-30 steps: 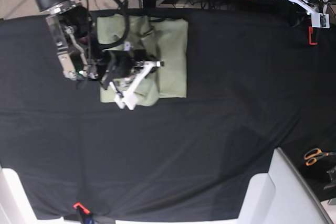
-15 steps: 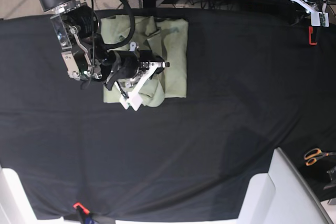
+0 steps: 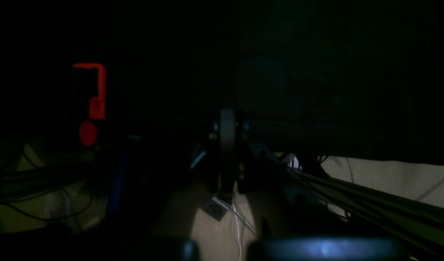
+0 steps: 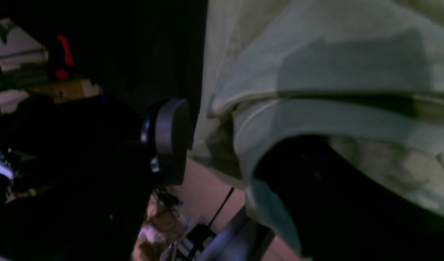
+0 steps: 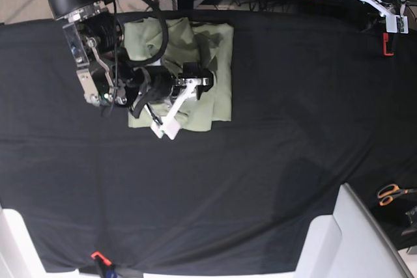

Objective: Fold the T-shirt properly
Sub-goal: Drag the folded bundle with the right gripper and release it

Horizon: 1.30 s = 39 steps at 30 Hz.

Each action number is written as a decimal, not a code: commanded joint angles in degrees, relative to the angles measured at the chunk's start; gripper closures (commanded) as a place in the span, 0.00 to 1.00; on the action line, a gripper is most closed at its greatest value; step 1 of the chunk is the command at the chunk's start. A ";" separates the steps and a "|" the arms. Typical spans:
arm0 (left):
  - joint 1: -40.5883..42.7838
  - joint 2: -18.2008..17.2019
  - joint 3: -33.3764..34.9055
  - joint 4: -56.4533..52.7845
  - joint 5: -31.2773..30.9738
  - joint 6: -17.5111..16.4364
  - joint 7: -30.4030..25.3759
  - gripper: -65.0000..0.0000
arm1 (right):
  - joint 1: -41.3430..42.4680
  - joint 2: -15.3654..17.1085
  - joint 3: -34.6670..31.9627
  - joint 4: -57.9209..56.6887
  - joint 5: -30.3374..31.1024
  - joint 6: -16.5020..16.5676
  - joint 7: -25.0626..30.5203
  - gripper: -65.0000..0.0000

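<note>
The pale green T-shirt (image 5: pixel 218 63) lies folded into a rough rectangle at the back left of the black cloth. My right gripper (image 5: pixel 186 105) hovers low over its front half, dark fingers (image 5: pixel 168 122) spread apart. In the right wrist view a folded hem of the T-shirt (image 4: pixel 316 72) lies loose between the grey pad (image 4: pixel 169 141) and the dark opposite finger, gripped by neither. My left gripper (image 5: pixel 393 21) is parked off the back right corner, away from the shirt. In its own wrist view, the left gripper (image 3: pixel 227 145) has its fingers pressed together on nothing.
A red clamp (image 5: pixel 388 45) hangs at the back right table edge. Orange-handled scissors (image 5: pixel 394 193) lie off the right side. White boxes (image 5: pixel 352 239) stand at the front right. Cables and a power strip run behind the table.
My right gripper has slid a little to the right over the shirt and its jaws have come apart, letting go of the cloth. The left arm has not moved.
</note>
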 commanded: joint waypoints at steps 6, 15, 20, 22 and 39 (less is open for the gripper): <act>-0.55 -0.87 -0.50 1.29 1.28 -0.10 -1.14 1.00 | 4.76 -1.03 -8.14 0.96 1.25 0.54 -2.28 0.53; -1.87 -0.51 -0.50 1.55 4.35 -0.10 -1.14 1.00 | 8.98 -1.21 -16.05 0.17 1.33 0.54 -2.28 0.53; -2.75 -0.43 -0.50 1.20 4.79 -0.10 -1.05 1.00 | 11.18 -0.85 -16.23 1.31 1.33 3.00 -2.90 0.53; -2.75 -0.43 -0.50 1.20 4.79 -0.10 -1.05 1.00 | 11.53 0.82 -15.88 5.80 1.33 5.28 -5.62 0.53; -3.45 -0.51 -0.85 1.47 4.79 -0.10 -1.05 1.00 | -2.62 9.61 3.29 6.76 0.98 4.40 1.67 1.00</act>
